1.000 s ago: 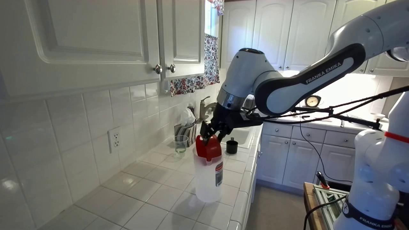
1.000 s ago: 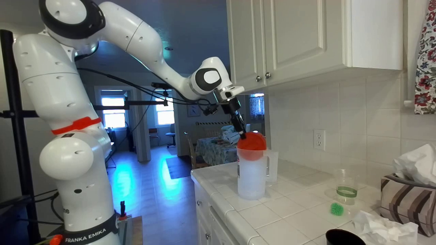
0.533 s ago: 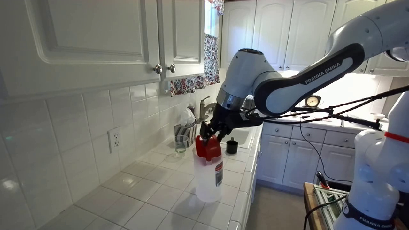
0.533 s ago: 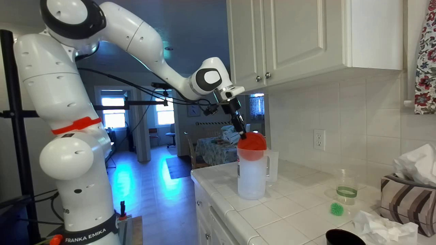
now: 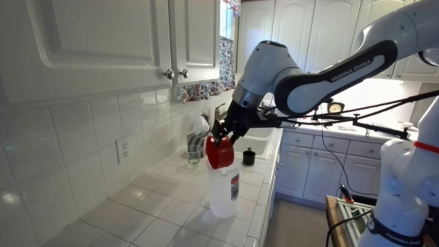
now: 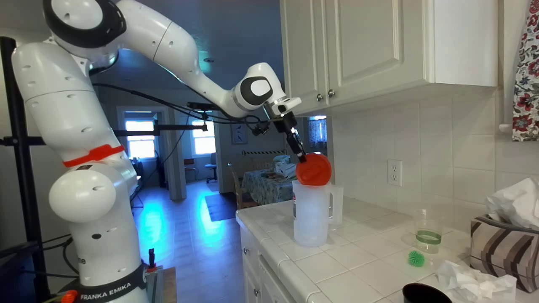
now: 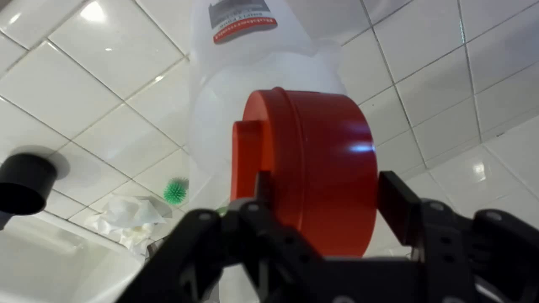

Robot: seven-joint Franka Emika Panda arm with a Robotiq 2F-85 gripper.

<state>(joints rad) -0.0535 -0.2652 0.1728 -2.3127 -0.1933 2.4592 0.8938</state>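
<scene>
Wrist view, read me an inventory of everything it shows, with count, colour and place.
Pitcher: 1, translucent white, top centre.
Label: 1, grey and red, on the pitcher.
Lid: 1, red, centre, tilted at the pitcher's mouth.
Ball: 1, green, left of the pitcher.
Tissue: count unclear, white, crumpled, below the ball.
Box: 1, striped, apparently the sliver below the tissue.
Black cup: 1, black, left edge.
Clear cup: 1, green-banded, nearly hidden, lower centre.
Sink: 1, white, bottom left corner.
Counter: 1, white tiles, background.
Gripper: 1, black, bottom edge, closed on the lid.
</scene>
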